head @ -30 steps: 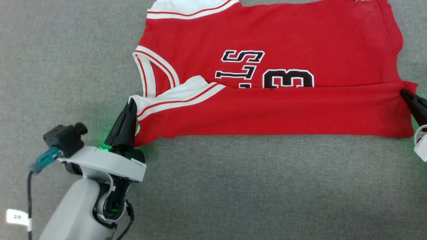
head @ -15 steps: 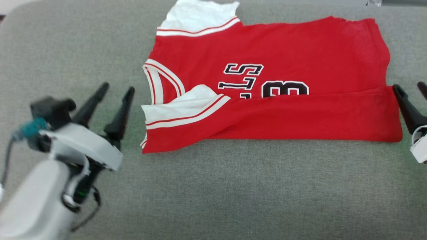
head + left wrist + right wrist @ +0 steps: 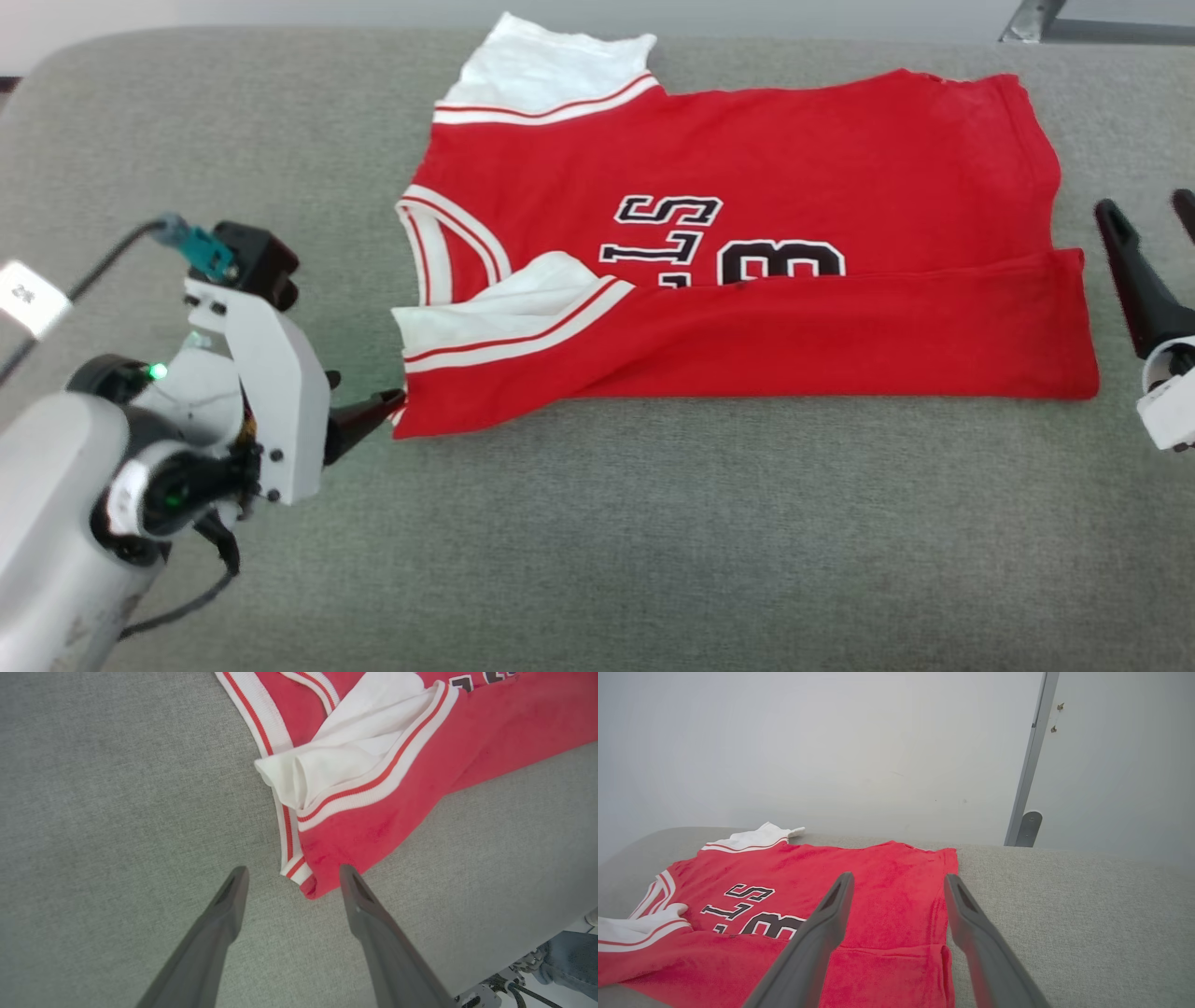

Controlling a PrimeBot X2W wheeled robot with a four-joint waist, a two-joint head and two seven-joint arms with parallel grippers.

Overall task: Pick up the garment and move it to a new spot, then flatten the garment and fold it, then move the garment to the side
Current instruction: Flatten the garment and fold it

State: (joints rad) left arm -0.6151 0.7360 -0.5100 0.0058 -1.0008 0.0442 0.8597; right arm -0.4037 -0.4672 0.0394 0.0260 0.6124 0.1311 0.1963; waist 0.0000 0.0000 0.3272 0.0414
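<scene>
Head view: half-folded garment on the bench
Folded-over flap hides part of the lettering; left gripper and right gripper both spread apart, holding nothing.

The garment lies spread on the bench, toward its far side, collar to the left and hem to the right. Its near edge is folded over the chest, so the near sleeve rests on the front; the far sleeve reaches the bench's far edge. The left hand sits at the garment's near left corner, the right hand just off the hem. Behind the bench stands a wall, with a post at far right.
</scene>
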